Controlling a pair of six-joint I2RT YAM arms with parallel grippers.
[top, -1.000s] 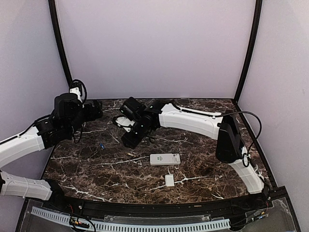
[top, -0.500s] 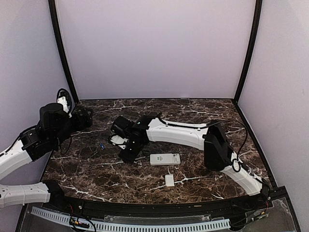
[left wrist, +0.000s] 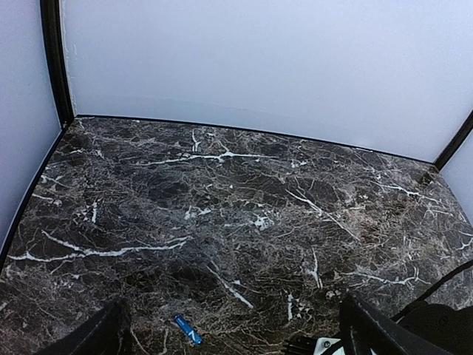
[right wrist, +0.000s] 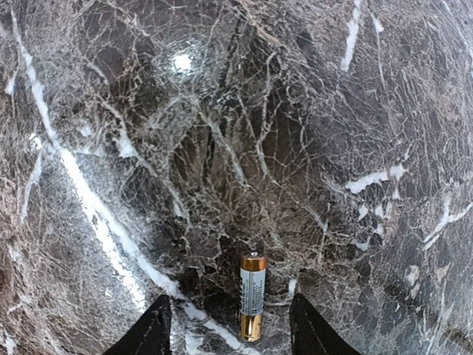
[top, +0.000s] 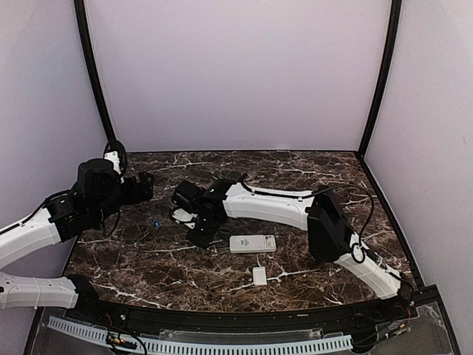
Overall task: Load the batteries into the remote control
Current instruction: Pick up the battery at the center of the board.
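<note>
The right gripper [right wrist: 228, 305] hangs low over the marble table [right wrist: 310, 133], jaws part-spread either side of the grey-and-gold battery [right wrist: 252, 305]. The left gripper [left wrist: 233, 309] gapes wide, empty, near the blue battery [left wrist: 187, 330].

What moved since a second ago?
The right arm came down and nearer, toward the table; its jaws now straddle the grey-and-gold battery, not gripping it. The left arm shifted a little. The remote, white cover and blue battery stayed put.
</note>
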